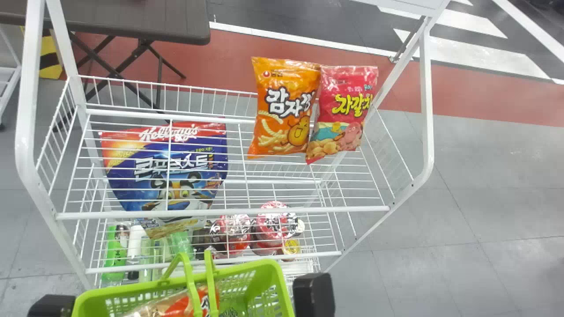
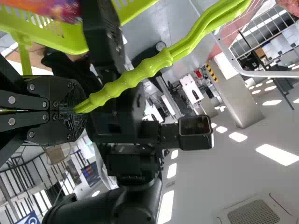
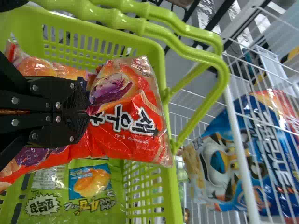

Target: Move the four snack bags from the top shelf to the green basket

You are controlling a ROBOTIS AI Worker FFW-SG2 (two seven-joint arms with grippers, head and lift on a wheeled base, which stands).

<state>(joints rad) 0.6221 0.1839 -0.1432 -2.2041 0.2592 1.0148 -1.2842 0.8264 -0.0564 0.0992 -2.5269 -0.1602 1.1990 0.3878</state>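
In the head view my left gripper point(image 1: 52, 306) is a black part at the basket's left; in the left wrist view the left gripper point(image 2: 77, 111) is shut on the green handle point(image 2: 135, 74). The right gripper point(image 1: 313, 295) shows as a black part right of the green basket point(image 1: 269, 268). In the right wrist view the right gripper point(image 3: 87, 112) is shut on a red-orange snack bag point(image 3: 131, 126) inside the basket, over a green bag point(image 3: 88, 200). An orange snack bag point(image 1: 286, 110) and a pink-red one point(image 1: 343, 110) lean side by side on the top shelf's right part.
The white wire rack point(image 1: 220, 214) stands behind the basket. Seen through its wires lower down are a large blue bag point(image 1: 176, 171), bottles point(image 1: 116, 251) and red-lidded cups point(image 1: 275, 224). White posts point(image 1: 427, 110) rise at both ends; a dark table point(image 1: 132, 22) stands behind.
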